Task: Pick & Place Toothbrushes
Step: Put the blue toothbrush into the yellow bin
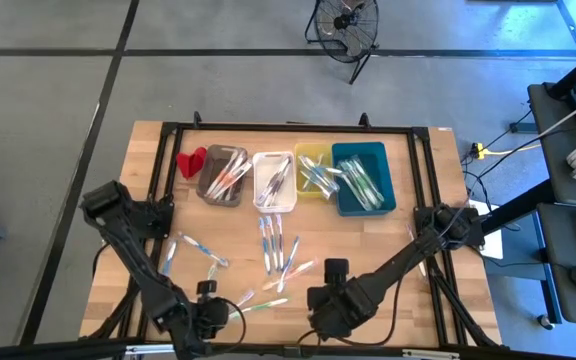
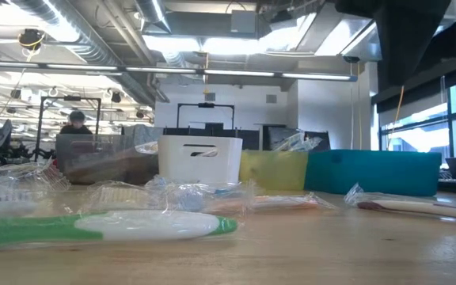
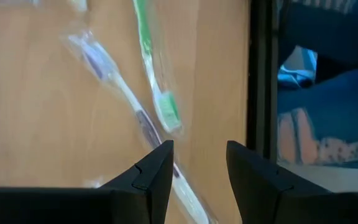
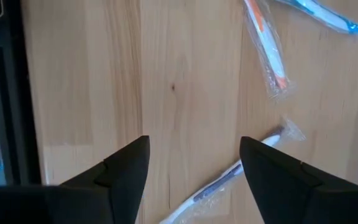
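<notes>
The left gripper hangs low at the table's near edge, fingers parted and empty above a purple-and-white brush. Loose toothbrushes lie scattered across the middle of the wooden table, more of them filling the grey bin, white bin, yellow bin and teal bin along the far side. The right gripper, near-centre, stands spread and empty, a wrapped brush lying on the wood between its fingers.
</notes>
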Tool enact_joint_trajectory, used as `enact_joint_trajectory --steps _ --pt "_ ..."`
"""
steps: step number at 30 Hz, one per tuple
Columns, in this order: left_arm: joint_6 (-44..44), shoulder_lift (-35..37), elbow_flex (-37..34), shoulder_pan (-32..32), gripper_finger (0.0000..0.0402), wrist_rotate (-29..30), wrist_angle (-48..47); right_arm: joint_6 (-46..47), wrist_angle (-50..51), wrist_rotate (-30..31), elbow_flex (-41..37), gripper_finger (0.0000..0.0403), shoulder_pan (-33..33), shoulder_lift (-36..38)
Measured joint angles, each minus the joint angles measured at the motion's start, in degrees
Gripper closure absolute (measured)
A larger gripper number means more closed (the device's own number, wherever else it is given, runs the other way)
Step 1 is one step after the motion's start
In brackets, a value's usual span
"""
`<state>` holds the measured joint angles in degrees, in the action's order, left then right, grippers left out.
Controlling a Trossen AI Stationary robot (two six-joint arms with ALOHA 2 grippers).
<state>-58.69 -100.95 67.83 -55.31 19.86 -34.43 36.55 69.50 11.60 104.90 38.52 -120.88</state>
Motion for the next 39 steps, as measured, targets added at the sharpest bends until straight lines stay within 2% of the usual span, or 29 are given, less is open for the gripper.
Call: enact_joint_trajectory --steps 7,12,17,21,29,39 --pt "4.05 0.35 0.00 1.22 0.0258 3.84 -3.45 -0.16 -1.56 0.80 -0.45 0.0166 0.00 0.00" --pt "6.81 1.28 0.02 3.15 0.0258 2.20 -14.24 -0.91 -2.48 2.55 -0.45 0.0179 -0.01 0.00" --pt "4.50 1.43 0.02 3.78 0.0258 -0.13 -27.46 -1.00 -3.00 2.55 -0.45 0.0190 0.00 0.00" --pt "4.26 1.43 0.02 3.82 0.0258 -0.15 -33.08 -1.01 -3.09 2.55 -0.45 0.0198 -0.01 0.00" --pt "11.24 1.43 0.02 5.90 0.0258 -3.27 -35.51 -1.02 -4.05 2.55 -0.45 0.0210 -0.02 0.00" --pt "25.58 1.43 0.02 12.44 0.0258 -3.01 -39.03 -1.12 -4.89 4.75 -0.45 0.0225 0.35 0.00"
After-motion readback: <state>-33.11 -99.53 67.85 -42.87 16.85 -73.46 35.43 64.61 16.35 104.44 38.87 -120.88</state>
